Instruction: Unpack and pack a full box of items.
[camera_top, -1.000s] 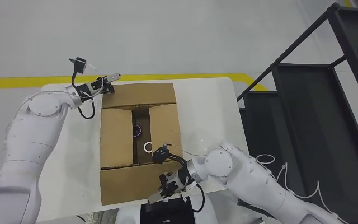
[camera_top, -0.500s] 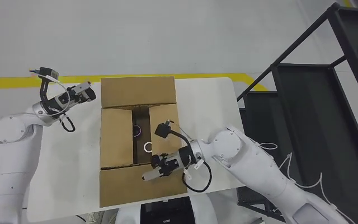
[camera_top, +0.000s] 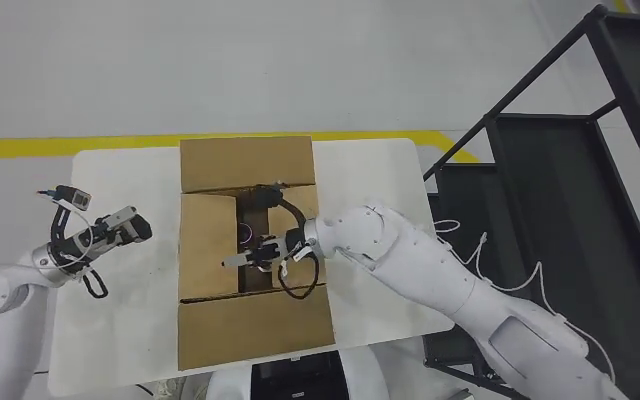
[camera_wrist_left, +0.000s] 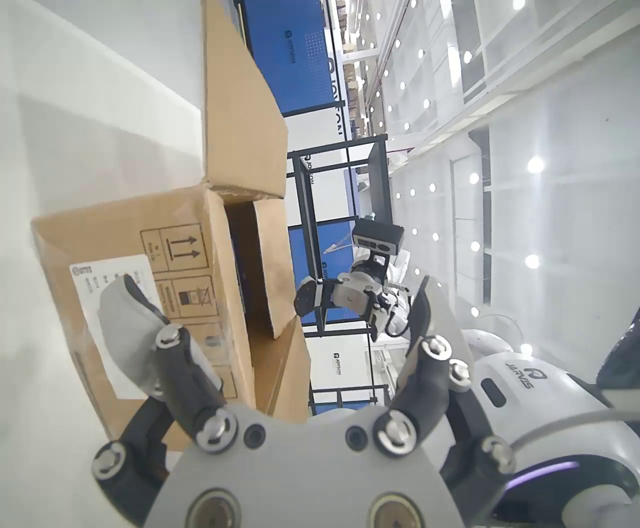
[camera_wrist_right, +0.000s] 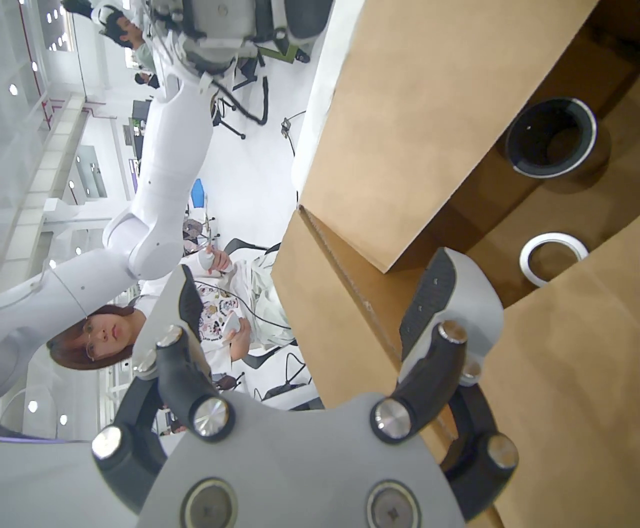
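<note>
Box (camera_top: 245, 165) sits mid-worktop (camera_top: 370, 190), outer flaps spread, with a dark cup (camera_wrist_right: 550, 137) and a white ring (camera_wrist_right: 552, 257) inside. Right gripper (camera_top: 243, 256) hangs open over the inner flaps. Left gripper (camera_top: 135, 228) is open too, above the worktop beside the box.

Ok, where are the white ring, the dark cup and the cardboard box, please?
white ring (camera_wrist_right: 552, 238): right wrist view, on its white band.
dark cup (camera_wrist_right: 550, 135): right wrist view, on its dark inside.
cardboard box (camera_wrist_right: 425, 100): right wrist view, on a flap.
</note>
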